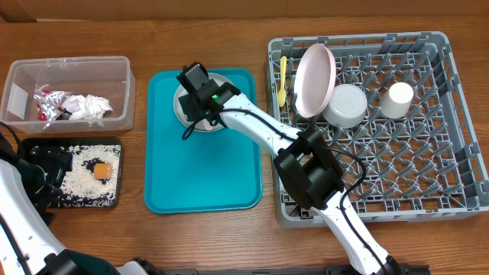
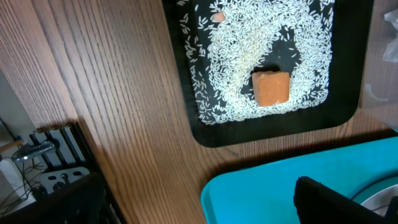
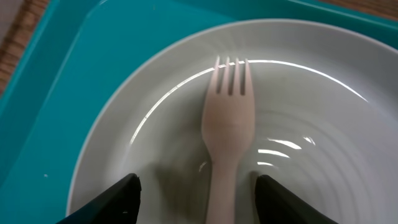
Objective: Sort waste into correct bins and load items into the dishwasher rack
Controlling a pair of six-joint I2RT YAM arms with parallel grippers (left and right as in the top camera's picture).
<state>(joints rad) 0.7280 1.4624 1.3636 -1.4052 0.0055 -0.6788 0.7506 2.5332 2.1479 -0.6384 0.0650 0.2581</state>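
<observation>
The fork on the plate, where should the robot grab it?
By its handle, from straight above. The fork lies flat on the plate, prongs pointing away, and its narrow handle runs between the right gripper's open fingers. Pinching the slim handle from both sides probably works better than the wider prong end.

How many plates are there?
2. The pale pinkish-white round plate stands on edge in the grey plastic dishwasher rack; the grey-green round plate lies on the teal serving tray, holding a pale pinkish fork.
</observation>
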